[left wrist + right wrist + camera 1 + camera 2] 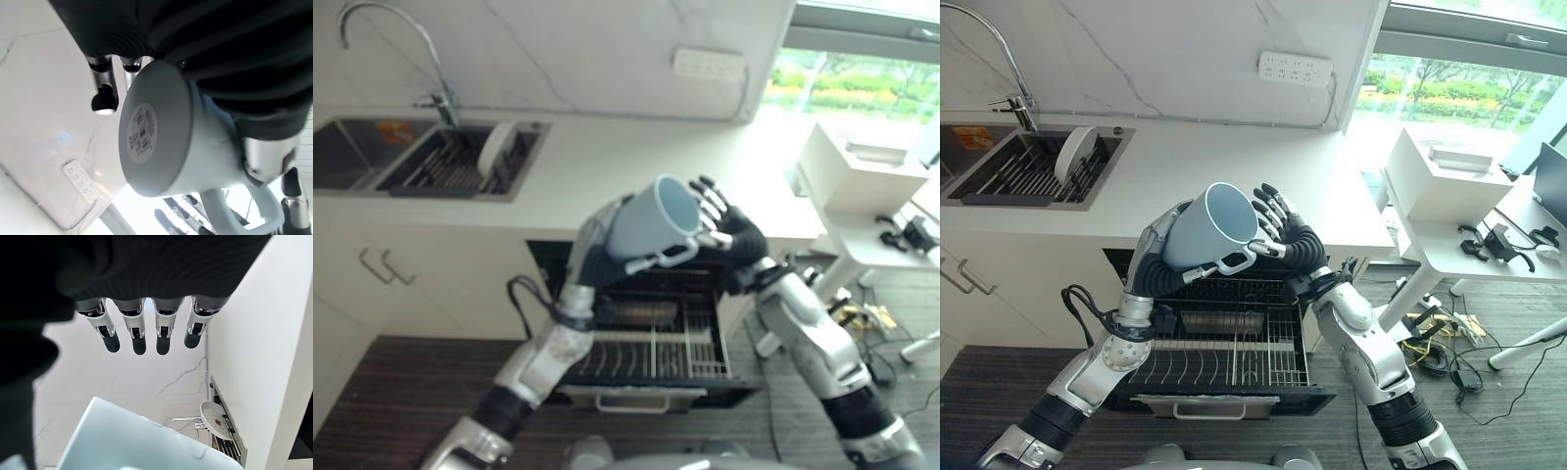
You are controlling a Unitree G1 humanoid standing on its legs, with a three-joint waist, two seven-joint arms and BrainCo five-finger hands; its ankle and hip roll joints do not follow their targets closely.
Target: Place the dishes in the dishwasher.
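A light blue mug [1209,227] is held tilted in the air above the open dishwasher, mouth facing up and toward the right. My left hand [1160,266] is curled round its body and handle; the left wrist view shows the mug's labelled base [146,129]. My right hand [1290,238] is open just right of the mug's rim, its fingers [138,335] straight and spread. The mug's rim [132,440] lies below them in the right wrist view. The dishwasher's pulled-out wire rack [1224,357] sits below both hands. A white plate [1074,154] stands on edge in the sink rack.
A white countertop [636,166] runs above the dishwasher, with a sink [352,152] and faucet [431,59] at far left. A white desk [1449,250] with a white box [1440,176] stands at right, cables on the floor under it.
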